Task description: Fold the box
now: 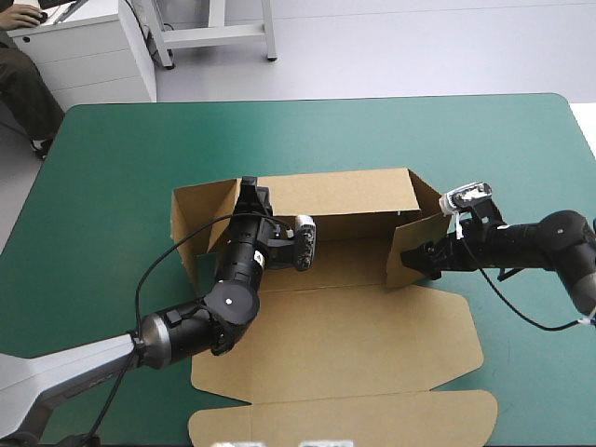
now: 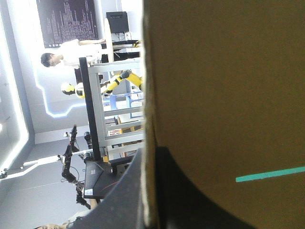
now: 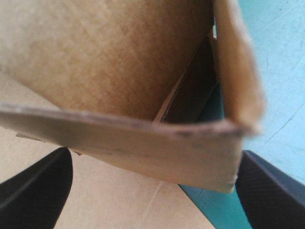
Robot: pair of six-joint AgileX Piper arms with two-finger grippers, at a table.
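The brown box (image 1: 354, 326) lies mid-table, its back wall (image 1: 335, 191) and both side walls raised and its lid panel flat toward the front edge. My left gripper (image 1: 248, 191) is at the back left corner. In the left wrist view it (image 2: 150, 195) is shut on the box, with the board's edge (image 2: 148, 95) running up between the black fingers (image 2: 112, 200). My right gripper (image 1: 424, 253) is at the right side wall (image 1: 414, 244). In the right wrist view it (image 3: 152, 191) stands open, fingers (image 3: 38, 186) wide apart, with the wall's edge (image 3: 143, 138) across the gap.
The lid's front flap (image 1: 345, 419) reaches close to the table's front edge. The teal-green cover (image 1: 307, 130) shows in a broad strip beyond the back wall and on both sides of the box.
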